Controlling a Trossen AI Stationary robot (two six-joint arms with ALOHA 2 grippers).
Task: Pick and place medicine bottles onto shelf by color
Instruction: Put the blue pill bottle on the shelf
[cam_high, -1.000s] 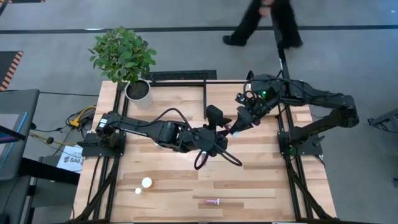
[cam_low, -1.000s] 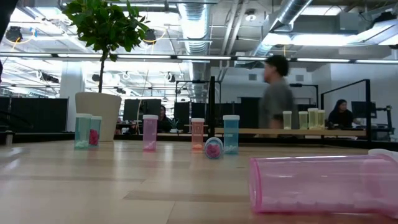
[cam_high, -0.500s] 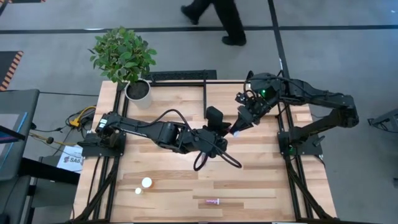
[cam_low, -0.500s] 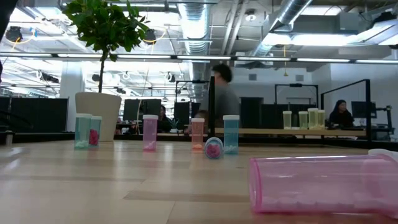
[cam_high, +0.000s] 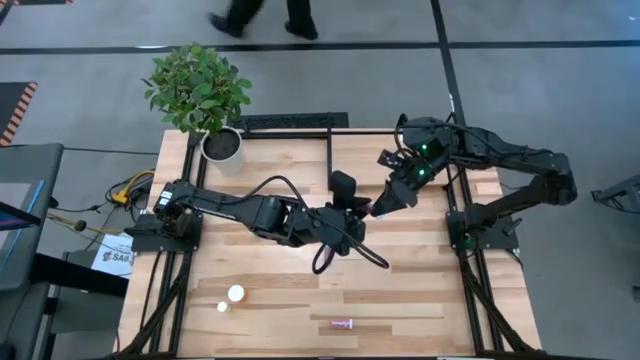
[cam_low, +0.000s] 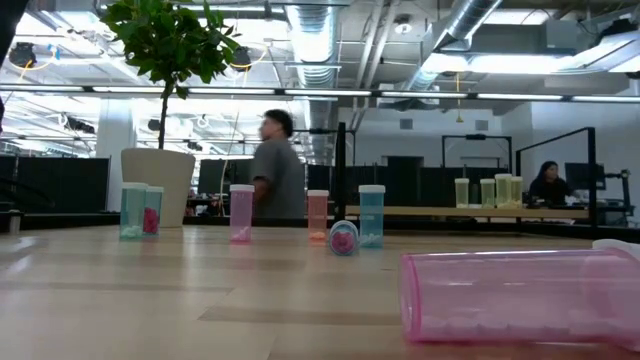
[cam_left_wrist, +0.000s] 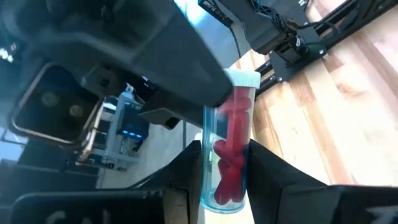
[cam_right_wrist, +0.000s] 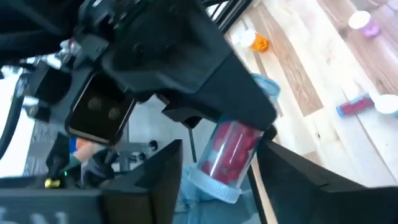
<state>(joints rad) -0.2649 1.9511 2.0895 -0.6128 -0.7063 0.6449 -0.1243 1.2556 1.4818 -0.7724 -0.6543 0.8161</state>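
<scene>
Above the table's middle, a clear bluish medicine bottle (cam_left_wrist: 227, 146) with red pills and a white cap (cam_left_wrist: 245, 79) hangs between both grippers. My left gripper (cam_high: 361, 211), reaching in from the left, is shut on it. My right gripper (cam_high: 381, 204) comes from the right and stands open, one finger on either side of the bottle's cap end (cam_right_wrist: 214, 182). The shelf (cam_low: 430, 211) shows in the low view at the far right, with pale bottles (cam_low: 488, 191) standing on it. My left gripper pinches the bottle's body near its base (cam_left_wrist: 219, 186) between its two fingers (cam_left_wrist: 186, 171). The fingers come from the table's left, slanting slightly down. The bottle is lifted clear of the table, its capped end pointing away toward the right gripper. My right gripper shows a gap beside one finger (cam_right_wrist: 165, 171); whether the other finger touches the bottle, I cannot tell.
A white-capped bottle (cam_high: 236, 293), a smaller one (cam_high: 222, 306) and a pink bottle lying flat (cam_high: 343, 324) are near the front edge. Several coloured bottles (cam_low: 241, 212) stand mid-table. A potted plant (cam_high: 221, 145) stands at the far left corner. A person (cam_low: 277, 165) walks beyond the table.
My right gripper has rolled about its own pointing line while staying in place next to the left gripper. Both arms otherwise hold still above the table's middle. A person has walked past beyond the far edge, toward the left.
</scene>
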